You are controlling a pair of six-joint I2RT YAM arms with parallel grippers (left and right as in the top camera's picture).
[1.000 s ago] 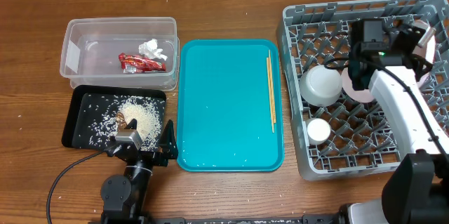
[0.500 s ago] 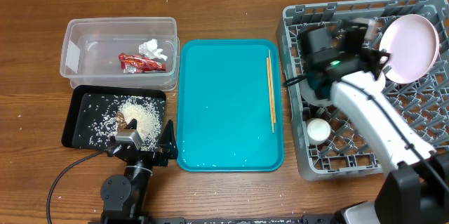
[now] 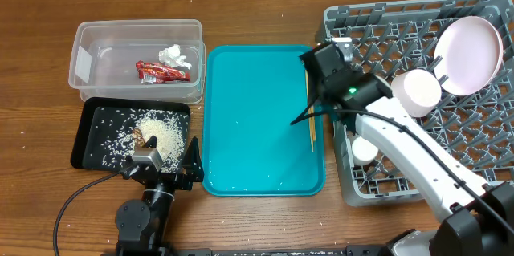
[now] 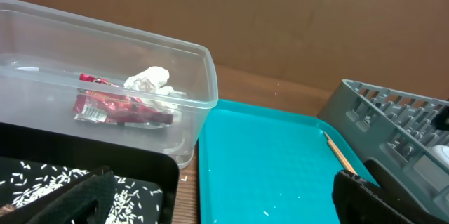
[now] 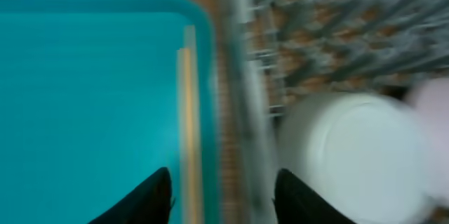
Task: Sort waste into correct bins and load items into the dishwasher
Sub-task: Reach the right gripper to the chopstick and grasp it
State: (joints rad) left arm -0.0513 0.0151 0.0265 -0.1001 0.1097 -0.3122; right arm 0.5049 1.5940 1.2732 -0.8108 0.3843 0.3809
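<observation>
**Spotter:** Where's your right side?
**Operator:** My right gripper hangs over the right edge of the teal tray, fingers apart, gripping nothing. The chopsticks lie along that edge below me, just beside the dish rack.
**Spotter:** And the rack?
**Operator:** White bowl, pink plate and small cup are in it.
**Spotter:** Left?
**Operator:** My left gripper is spread and empty at the near edge of the black tray. The red wrapper and tissue are in the clear tub.

right tool open, left tool open
</observation>
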